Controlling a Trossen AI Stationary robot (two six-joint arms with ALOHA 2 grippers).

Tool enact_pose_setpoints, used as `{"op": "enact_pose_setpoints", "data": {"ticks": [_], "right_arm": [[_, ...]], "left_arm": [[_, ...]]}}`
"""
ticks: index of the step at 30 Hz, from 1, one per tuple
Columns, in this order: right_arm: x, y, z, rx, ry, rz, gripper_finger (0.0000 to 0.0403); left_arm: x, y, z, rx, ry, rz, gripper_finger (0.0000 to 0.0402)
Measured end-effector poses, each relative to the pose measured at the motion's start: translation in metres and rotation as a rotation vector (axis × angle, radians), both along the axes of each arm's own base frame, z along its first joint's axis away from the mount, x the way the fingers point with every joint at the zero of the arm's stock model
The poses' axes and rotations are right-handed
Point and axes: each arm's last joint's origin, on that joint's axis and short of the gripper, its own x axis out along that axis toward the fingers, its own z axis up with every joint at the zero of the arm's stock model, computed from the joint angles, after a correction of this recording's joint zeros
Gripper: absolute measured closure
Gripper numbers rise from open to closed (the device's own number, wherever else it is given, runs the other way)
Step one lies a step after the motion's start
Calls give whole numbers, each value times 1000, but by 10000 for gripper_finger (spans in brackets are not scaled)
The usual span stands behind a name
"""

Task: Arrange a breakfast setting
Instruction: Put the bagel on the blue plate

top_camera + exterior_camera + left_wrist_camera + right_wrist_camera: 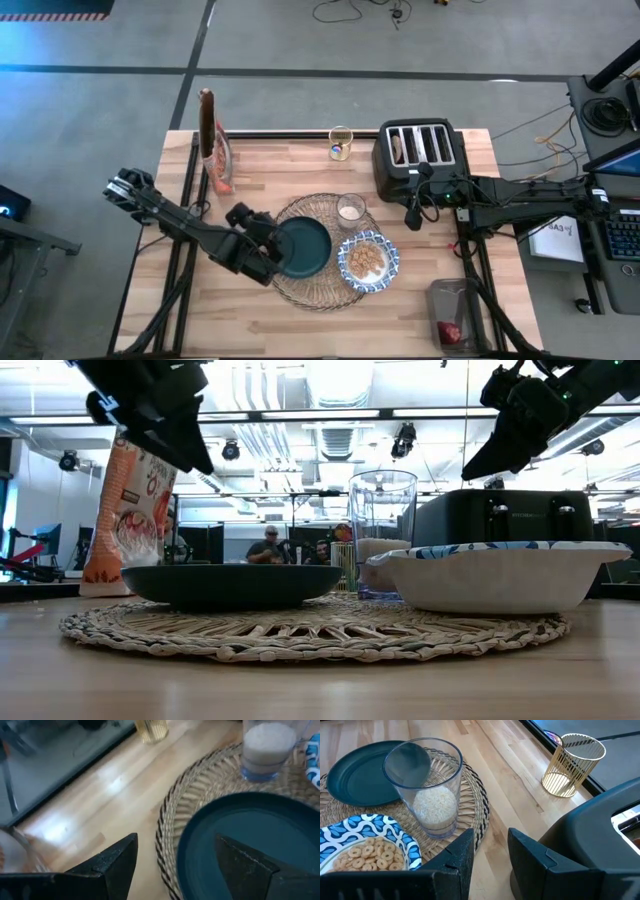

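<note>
The mat (322,250) lies mid-table as the base of the setting, and the pieces sit on it so each stays reachable. The plate (302,246) is at its left-centre, the bowl (367,260) of cereal rings hangs over its right edge, and the glass (350,208) stands upright at its far side, just beside the bowl but seemingly not touching.

The left gripper (262,252) hovers above the plate's left rim with its fingers apart and nothing between them. That suggests it has either just released the plate or is about to adjust it.

The right gripper (414,212) hangs near the toaster (417,153), right of the glass, with fingers partly apart and empty. It is probably placed to fetch the bread showing in a toaster slot, though that item is hard to make out.

A small red fruit (450,331) waits in a container (455,312) at the near right, off the mat.
</note>
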Motion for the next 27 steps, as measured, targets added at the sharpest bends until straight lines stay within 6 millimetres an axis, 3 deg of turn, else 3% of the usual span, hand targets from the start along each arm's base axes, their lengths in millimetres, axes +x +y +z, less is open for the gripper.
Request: {"op": "enact_pose_setpoints", "data": {"ticks": [19, 23, 27], "right_arm": [[0, 0, 0, -4, -3, 2, 291], [1, -1, 3, -125, 6, 37, 291], [3, -3, 7, -133, -44, -17, 291]], "left_arm": [[-7, 25, 19, 187, 42, -43, 159], [-9, 28, 19, 226, 35, -31, 159], [-13, 32, 22, 232, 41, -21, 159]]}}
